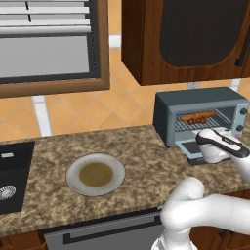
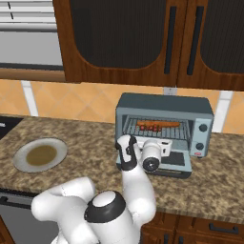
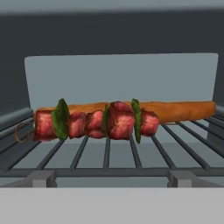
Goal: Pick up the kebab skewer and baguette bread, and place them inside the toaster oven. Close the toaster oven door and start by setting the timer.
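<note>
Grey-blue metal forms the box of the toaster oven (image 2: 164, 114) on the speckled granite counter (image 1: 141, 161), its dark glass door (image 2: 174, 161) folded down flat in front. On the wire rack (image 3: 109, 153) inside, the short kebab skewer (image 3: 94, 122) of red-brown meat chunks and green slices lies just in front of the long orange-brown baguette bread (image 3: 183, 110), apparently touching it. The white arm's gripper (image 2: 164, 147) hangs over the lowered door facing the opening, jaws spread wide and holding nothing; a round grey plate (image 1: 95, 174) sits well apart to the left.
</note>
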